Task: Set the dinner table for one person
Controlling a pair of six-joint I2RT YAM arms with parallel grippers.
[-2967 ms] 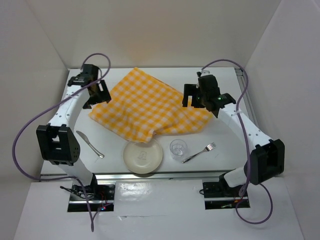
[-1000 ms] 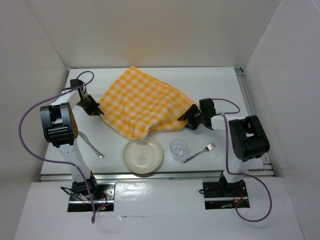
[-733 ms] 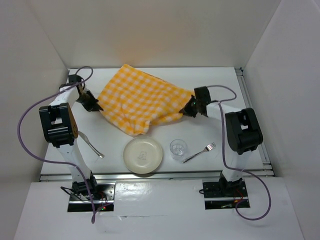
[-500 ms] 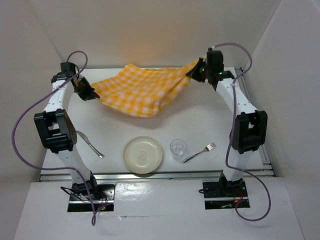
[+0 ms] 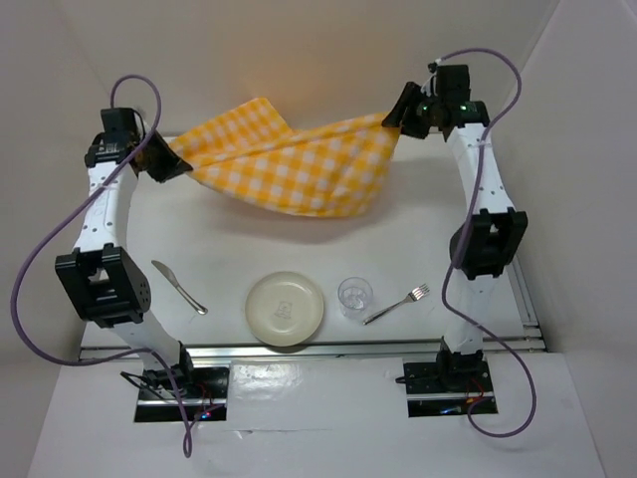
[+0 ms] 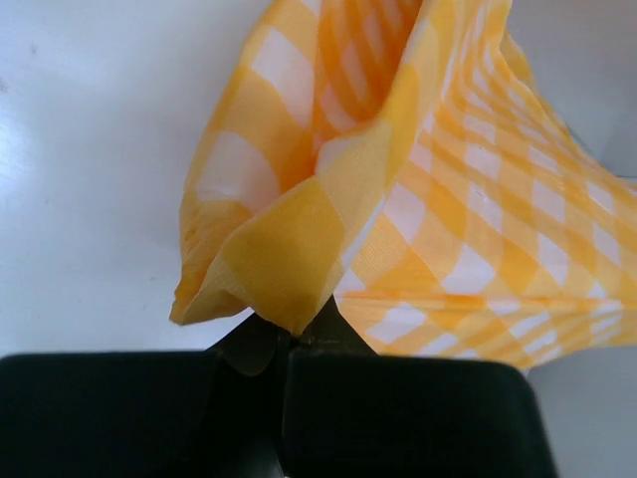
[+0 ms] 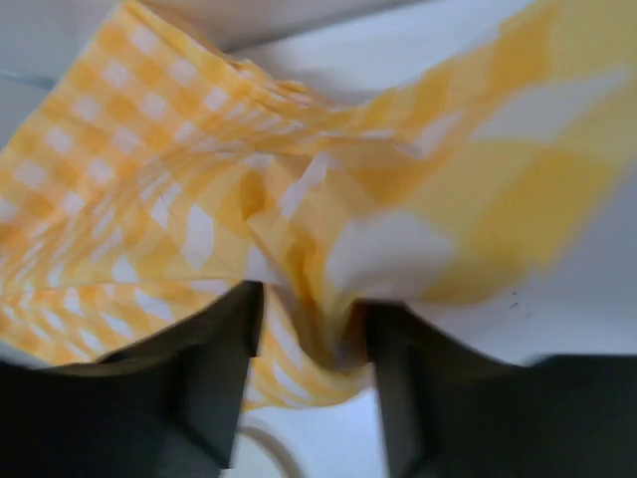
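The yellow-and-white checked cloth [image 5: 299,174] hangs stretched in the air between both raised arms, sagging in the middle over the back of the dinner table [image 5: 229,249]. My left gripper [image 5: 164,159] is shut on the cloth's left corner; in the left wrist view the corner of the cloth [image 6: 398,199] comes out of the closed left gripper [image 6: 289,344]. My right gripper [image 5: 398,115] is at the cloth's right corner. In the blurred right wrist view the right gripper [image 7: 314,339] has its jaws apart, with a bunch of cloth [image 7: 199,199] lying loose between them.
Along the table's near edge lie a knife [image 5: 179,287], a cream plate [image 5: 286,309], a clear glass [image 5: 355,296] and a fork [image 5: 396,304]. A metal rail [image 5: 518,289] runs down the right side. White walls close in on three sides.
Both arms have lifted the cloth off the table and pulled it back and apart until it hangs taut. The right jaws, closed on its corner half a second ago, have come apart.
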